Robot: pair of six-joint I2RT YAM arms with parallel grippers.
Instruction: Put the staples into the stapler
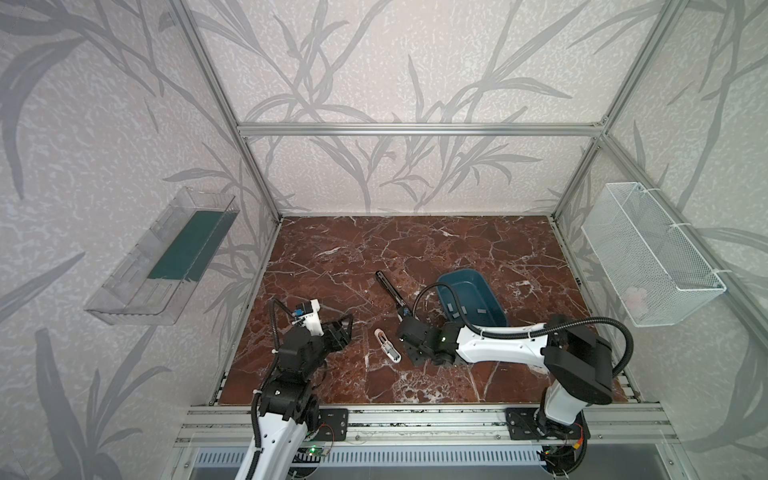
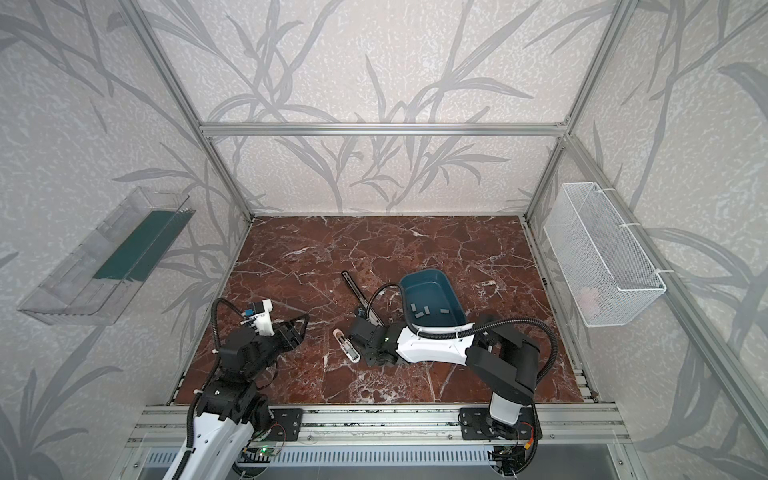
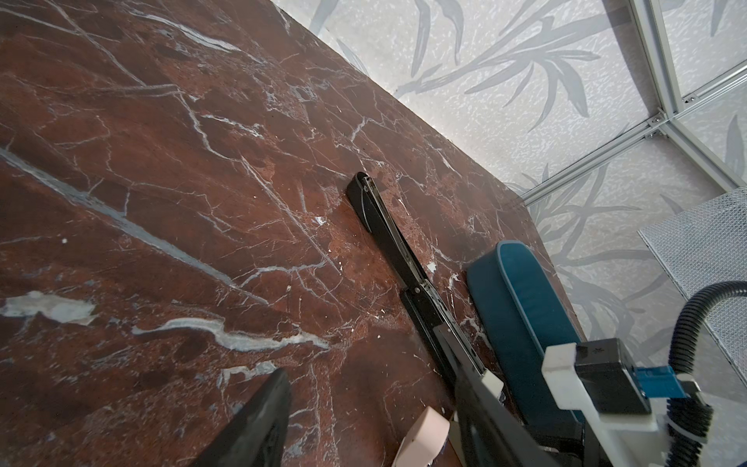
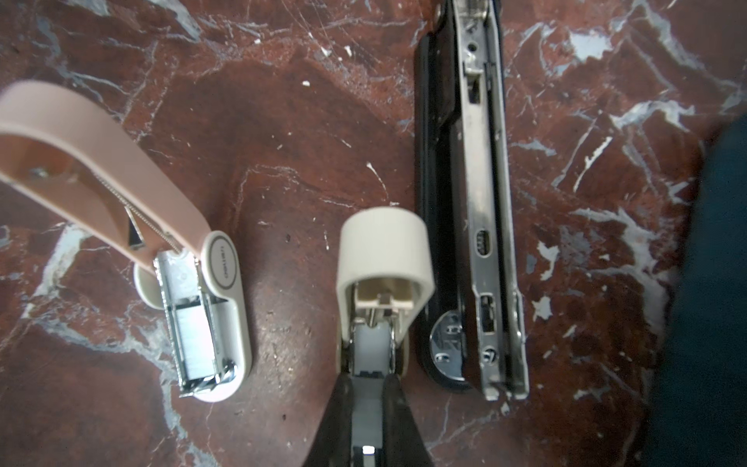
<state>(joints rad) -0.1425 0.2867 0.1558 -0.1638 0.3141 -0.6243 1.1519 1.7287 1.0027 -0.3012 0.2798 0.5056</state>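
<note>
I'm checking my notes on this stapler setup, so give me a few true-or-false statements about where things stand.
1. The staples lie in the blue bin. True.
2. The black stapler is folded shut. False: it lies opened out flat on the table.
3. The right gripper is shut on the white stapler. True.
4. The left gripper grips the pink stapler. False: its fingers are open and empty; that stapler lies on the table.

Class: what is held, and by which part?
The right gripper pinches the small cream plastic stapler by its narrow metal-channel end; the left gripper is open, holding nothing.
</note>
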